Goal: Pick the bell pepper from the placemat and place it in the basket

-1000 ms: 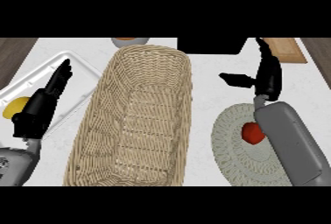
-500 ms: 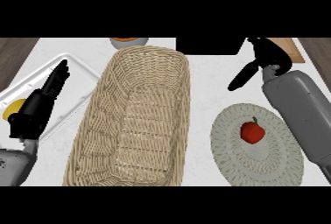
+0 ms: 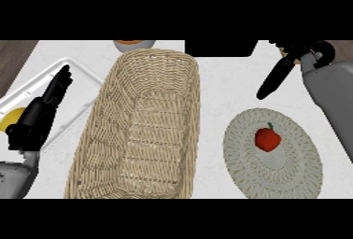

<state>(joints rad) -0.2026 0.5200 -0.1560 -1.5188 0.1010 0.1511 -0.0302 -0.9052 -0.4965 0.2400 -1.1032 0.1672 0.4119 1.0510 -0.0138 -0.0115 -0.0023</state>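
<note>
A small red bell pepper (image 3: pixel 267 139) with a green stem lies on a round grey woven placemat (image 3: pixel 276 172) at the right of the counter. A long wicker basket (image 3: pixel 141 126) stands in the middle with nothing inside it. My right hand (image 3: pixel 289 60) is at the upper right, well beyond the placemat, fingers straight and holding nothing; one finger points down toward the mat. My left hand (image 3: pixel 43 114) rests open at the left, fingers up, beside the basket.
A white tray (image 3: pixel 41 91) lies at the left under my left hand, with a yellow object (image 3: pixel 11 119) on it. An orange object in a bowl (image 3: pixel 132 44) sits at the back edge. A dark block (image 3: pixel 221 46) stands behind the basket.
My right arm has swung away to the upper right, uncovering the pepper and placemat. The pepper stays on the mat. The left hand has shifted only slightly.
</note>
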